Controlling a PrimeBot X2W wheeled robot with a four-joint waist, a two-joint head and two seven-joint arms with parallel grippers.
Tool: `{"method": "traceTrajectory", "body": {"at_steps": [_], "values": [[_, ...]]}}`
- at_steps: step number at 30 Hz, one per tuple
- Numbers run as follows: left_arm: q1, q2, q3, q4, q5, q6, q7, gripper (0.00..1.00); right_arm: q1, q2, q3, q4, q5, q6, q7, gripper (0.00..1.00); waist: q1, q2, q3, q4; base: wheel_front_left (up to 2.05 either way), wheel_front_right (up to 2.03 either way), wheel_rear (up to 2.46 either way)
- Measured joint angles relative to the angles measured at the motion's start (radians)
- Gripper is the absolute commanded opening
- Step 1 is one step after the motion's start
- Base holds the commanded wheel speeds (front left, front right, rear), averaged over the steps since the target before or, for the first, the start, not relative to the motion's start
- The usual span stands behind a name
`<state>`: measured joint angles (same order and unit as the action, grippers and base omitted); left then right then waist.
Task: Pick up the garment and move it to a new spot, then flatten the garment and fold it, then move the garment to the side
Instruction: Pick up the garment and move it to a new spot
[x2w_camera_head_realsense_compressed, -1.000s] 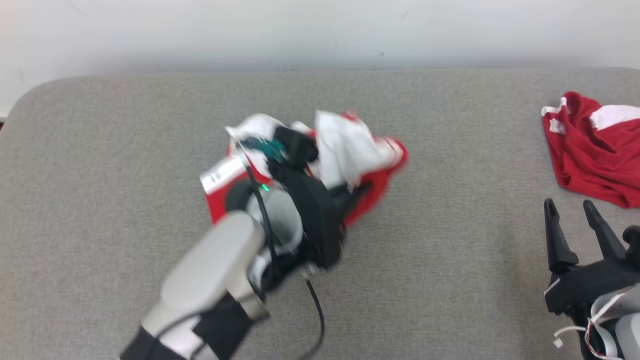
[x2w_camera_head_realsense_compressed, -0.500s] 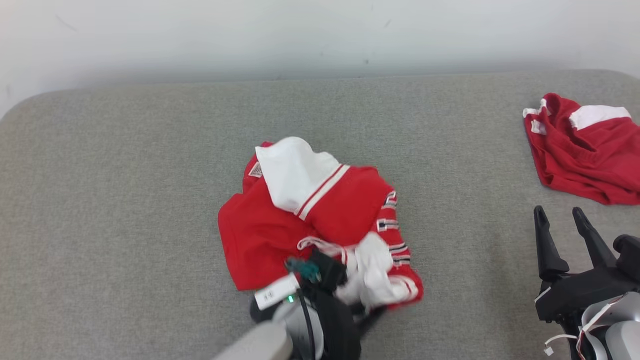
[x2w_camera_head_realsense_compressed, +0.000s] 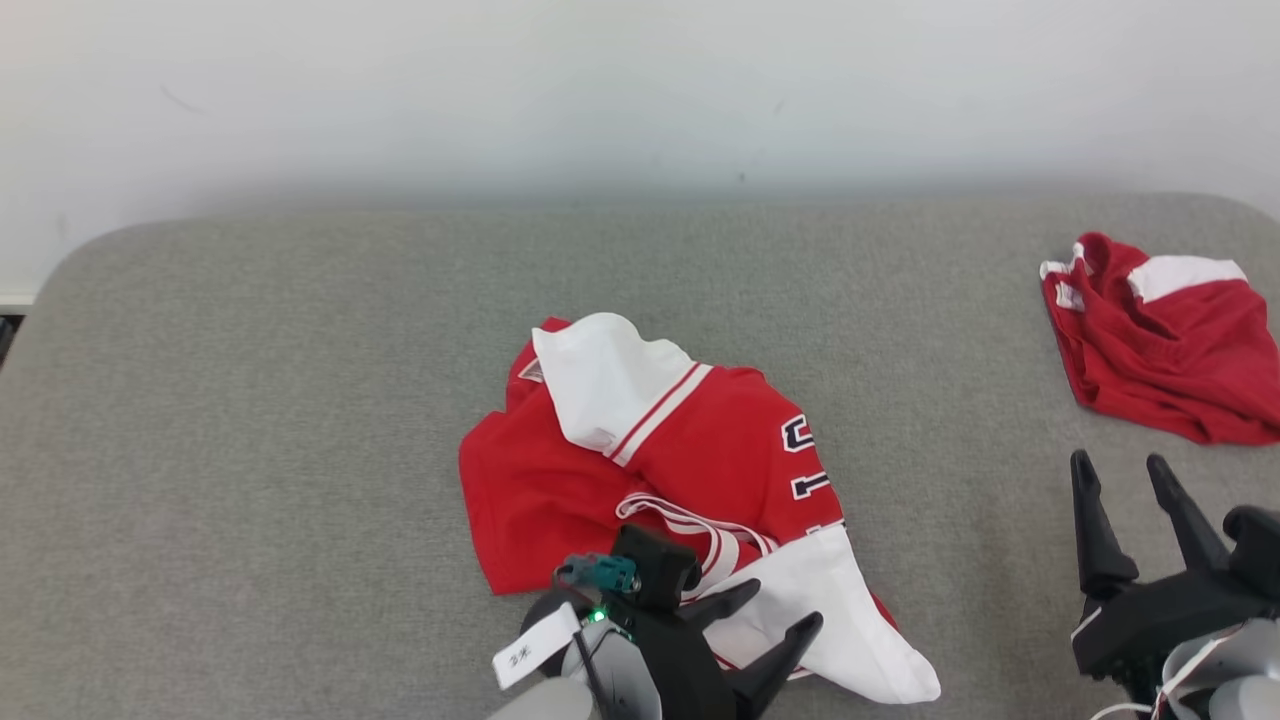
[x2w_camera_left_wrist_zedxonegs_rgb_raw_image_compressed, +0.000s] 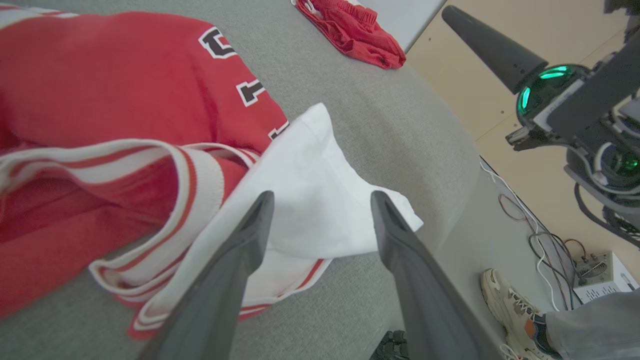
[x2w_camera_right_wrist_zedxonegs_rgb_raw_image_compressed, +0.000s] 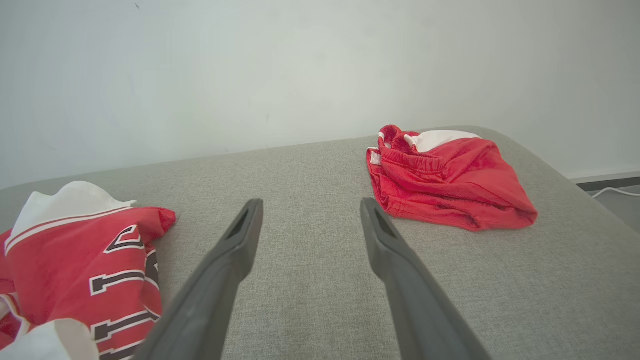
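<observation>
Red garment (x2w_camera_head_realsense_compressed: 720, 450) lies unheld under wide-open left hand (x2w_camera_head_realsense_compressed: 785, 603).

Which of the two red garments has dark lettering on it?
The crumpled jersey in the middle, beside the left gripper; the red shorts at far right show none.

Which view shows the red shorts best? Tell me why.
Right wrist view: the red shorts lie whole and near, waistband visible. The head view crops them at its right edge; the left wrist view shows them small, distant.
</observation>
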<state>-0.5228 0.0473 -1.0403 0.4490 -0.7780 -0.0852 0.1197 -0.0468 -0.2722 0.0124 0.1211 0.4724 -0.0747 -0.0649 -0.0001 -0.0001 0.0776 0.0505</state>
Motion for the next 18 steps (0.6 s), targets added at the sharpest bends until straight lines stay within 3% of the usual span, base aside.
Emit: {"method": "traceTrajectory", "body": {"at_steps": [3,7,13,18], "values": [[0.035,-0.001,0.018,-0.025,-0.003,0.012,-0.038,1.0,0.024,0.008,0.001,0.002,0.002,0.0,-0.006,1.0,0.0,0.0,-0.018,0.011,0.0,0.0,0.0],[0.046,0.008,0.066,-0.059,0.017,0.063,-0.111,1.0,0.042,0.013,0.001,0.002,0.004,0.0,-0.007,1.0,0.0,0.0,-0.037,0.029,0.0,0.0,0.0],[0.043,0.118,0.113,-0.076,0.123,0.166,-0.2,1.0,0.044,0.018,0.005,-0.006,0.005,0.001,-0.007,1.0,0.0,0.0,-0.055,0.043,0.0,0.0,0.0],[0.052,0.169,0.175,-0.09,0.129,0.192,-0.257,1.0,0.067,0.021,0.005,-0.021,0.01,0.001,-0.009,1.0,0.0,0.0001,-0.057,0.044,0.0,0.0,0.0]]}}
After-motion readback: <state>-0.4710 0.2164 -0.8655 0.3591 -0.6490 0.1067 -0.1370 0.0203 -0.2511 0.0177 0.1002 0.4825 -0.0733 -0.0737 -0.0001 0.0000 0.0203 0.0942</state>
